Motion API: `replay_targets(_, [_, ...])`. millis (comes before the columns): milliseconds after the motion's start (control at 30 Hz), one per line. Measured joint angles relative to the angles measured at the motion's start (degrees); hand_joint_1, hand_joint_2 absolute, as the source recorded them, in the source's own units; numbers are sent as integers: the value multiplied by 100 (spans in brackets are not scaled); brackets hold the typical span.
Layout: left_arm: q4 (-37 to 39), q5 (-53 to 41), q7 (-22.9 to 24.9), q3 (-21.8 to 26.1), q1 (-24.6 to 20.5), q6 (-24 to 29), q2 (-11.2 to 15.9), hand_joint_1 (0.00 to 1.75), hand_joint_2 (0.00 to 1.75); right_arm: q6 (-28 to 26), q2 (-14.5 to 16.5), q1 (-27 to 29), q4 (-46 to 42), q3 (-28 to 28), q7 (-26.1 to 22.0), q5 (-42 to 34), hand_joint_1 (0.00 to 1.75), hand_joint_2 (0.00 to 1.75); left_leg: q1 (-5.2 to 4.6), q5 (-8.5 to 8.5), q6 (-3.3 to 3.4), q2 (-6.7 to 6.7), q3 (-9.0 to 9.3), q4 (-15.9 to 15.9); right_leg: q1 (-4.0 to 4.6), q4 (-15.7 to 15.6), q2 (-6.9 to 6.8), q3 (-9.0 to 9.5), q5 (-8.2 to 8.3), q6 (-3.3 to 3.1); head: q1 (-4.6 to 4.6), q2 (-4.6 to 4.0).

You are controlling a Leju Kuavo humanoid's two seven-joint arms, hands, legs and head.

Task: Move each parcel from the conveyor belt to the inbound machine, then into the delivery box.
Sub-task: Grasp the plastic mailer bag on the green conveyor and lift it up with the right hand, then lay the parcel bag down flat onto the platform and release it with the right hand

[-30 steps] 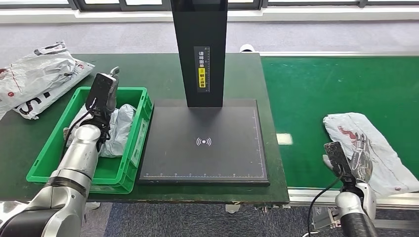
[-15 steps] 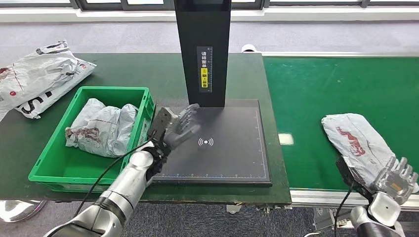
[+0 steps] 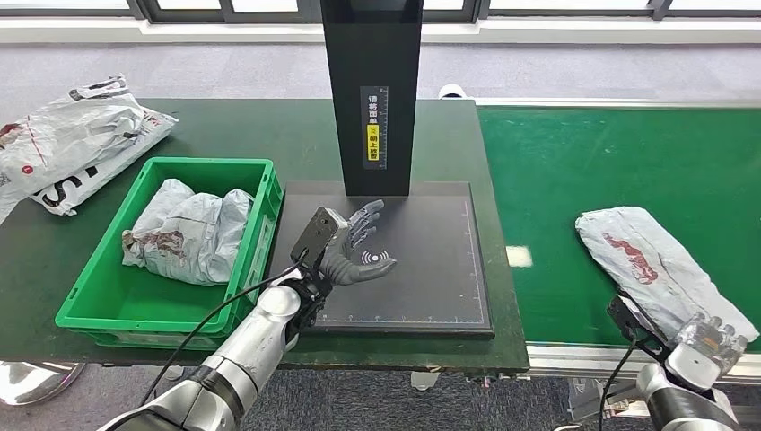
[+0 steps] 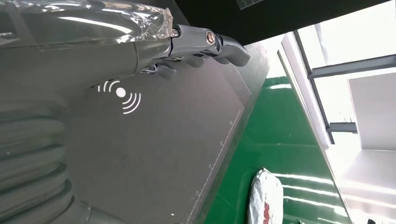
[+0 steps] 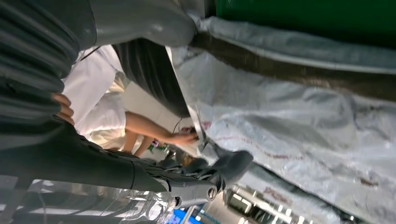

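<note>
While left hand (image 3: 354, 247) hovers, parcel (image 3: 655, 269) lies on belt (image 3: 583, 162).

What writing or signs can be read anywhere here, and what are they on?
Black column: a label strip of Chinese characters and a yellow patch, too small to read.
Black scanner pad: a white wireless-wave sign, no words.
Parcel on the conveyor: red print, unreadable.
White bags at far left: dark letters, partly hidden.
</note>
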Motion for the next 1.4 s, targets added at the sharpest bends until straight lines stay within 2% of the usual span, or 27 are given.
replay_targets(267, [-247,-114,2,-79,195,228,83,0,175,96,139,-303,246,-267,-956,-384,175,175,-6,2,10,8,4,4,-10,-6,13,3,16,17,0,0])
replay_targets(500, [-434,-261,31,-138,288,347,145,0,175,559,270,-538,321,-557,-1747,-827,175,175,0,5,10,15,2,2,0,-6,18,-1,18,11,0,0])
replay_targets(600, [-496,-262,33,-139,322,361,163,0,175,589,327,-600,332,-636,-1894,-891,175,175,0,3,7,21,1,1,0,-6,23,-7,17,10,0,0])
replay_targets(700, [-555,-263,34,-139,370,418,185,0,175,291,393,-638,338,-679,-2201,-953,175,175,1,3,7,20,-19,-1,0,-4,21,-8,16,8,1,0])
replay_targets(833, [-754,-384,33,-138,532,766,238,0,175,-558,718,-676,35,-673,-3447,-1376,175,175,0,2,1,26,-37,-2,-2,-1,25,-21,15,5,0,0])
replay_targets(900, [-863,-467,32,-137,615,896,254,0,175,-668,971,-646,-441,-597,-3713,-1716,175,175,1,14,1,19,-17,-2,-1,-1,20,-29,18,2,-1,0])
replay_targets(1000, [-949,-581,-5,-123,688,1050,264,0,175,-622,1280,-460,-1272,-270,-3829,-2245,175,175,2,24,-2,-12,-27,-3,0,1,-6,-31,17,-1,-1,0])
replay_targets(1100, [-952,-719,-157,-91,682,1323,262,0,175,-597,1560,-7,-2451,498,-3897,-2514,175,175,3,23,-8,-16,-32,-7,2,3,-8,-36,12,-5,0,0])
replay_targets(1267, [-858,-870,-277,-78,502,1626,173,0,175,-549,1922,715,-4382,2377,-3256,-2181,175,175,4,16,-18,-2,-33,-12,2,3,12,-51,5,-13,-2,0])
replay_targets(1333, [-822,-875,-279,-78,436,1659,138,0,175,-556,1980,843,-4843,2907,-3114,-2171,175,175,4,16,-18,-7,-33,-13,2,3,2,-50,1,-15,-2,0])
replay_targets(1400, [-797,-874,-281,-78,411,1674,127,0,175,-572,1988,910,-5125,3199,-3080,-2219,175,175,4,16,-17,-9,-34,-13,2,3,-4,-47,0,-16,-1,0])
